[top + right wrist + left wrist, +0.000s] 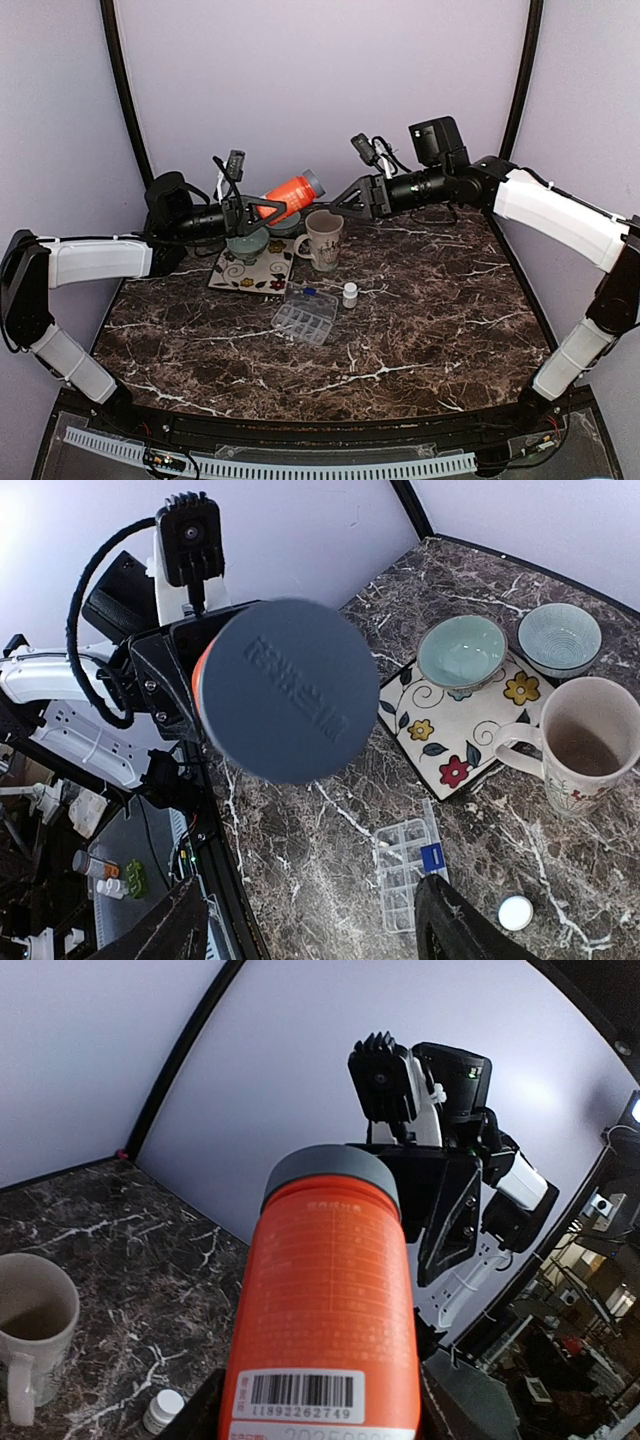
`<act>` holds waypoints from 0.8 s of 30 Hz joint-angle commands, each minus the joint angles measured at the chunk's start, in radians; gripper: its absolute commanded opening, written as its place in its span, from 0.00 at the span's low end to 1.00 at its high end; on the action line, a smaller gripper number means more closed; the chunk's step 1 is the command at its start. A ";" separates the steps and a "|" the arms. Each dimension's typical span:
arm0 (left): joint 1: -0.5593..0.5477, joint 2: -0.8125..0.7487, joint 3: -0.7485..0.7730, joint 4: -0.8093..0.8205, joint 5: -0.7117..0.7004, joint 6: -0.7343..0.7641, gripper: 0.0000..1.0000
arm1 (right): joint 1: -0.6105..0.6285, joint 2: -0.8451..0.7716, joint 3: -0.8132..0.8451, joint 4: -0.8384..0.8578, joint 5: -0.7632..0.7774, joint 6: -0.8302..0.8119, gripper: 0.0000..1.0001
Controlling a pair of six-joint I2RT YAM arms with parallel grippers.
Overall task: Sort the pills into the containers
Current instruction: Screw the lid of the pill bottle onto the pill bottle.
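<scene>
from where i was driving, the dark marble table (440, 310) had a flowery mat (250, 272) toward the back, a striped bowl (560, 638) just beside it, a mug (322, 240), plus a clear pill organizer (305, 315) with a little white bottle (350, 294) near it.

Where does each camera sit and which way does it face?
Top external: above and behind the bases, looking down on the dark marble table; both arms, left gripper and right gripper show.
Left wrist: looks along the gripped orange plastic bottle with grey cap at the right arm; own fingers barely show.
Right wrist: faces the bottle's cap and the left arm; own fingertips at bottom.
Shared: all views show the cream ceramic mug.
</scene>
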 commanded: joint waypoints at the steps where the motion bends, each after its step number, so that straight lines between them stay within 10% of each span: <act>1: 0.007 0.033 0.052 0.108 0.200 -0.127 0.05 | -0.023 -0.024 -0.004 0.044 -0.029 -0.050 0.71; 24: 0.014 0.208 0.101 0.420 0.379 -0.450 0.04 | -0.030 -0.004 0.043 0.046 -0.178 -0.052 0.71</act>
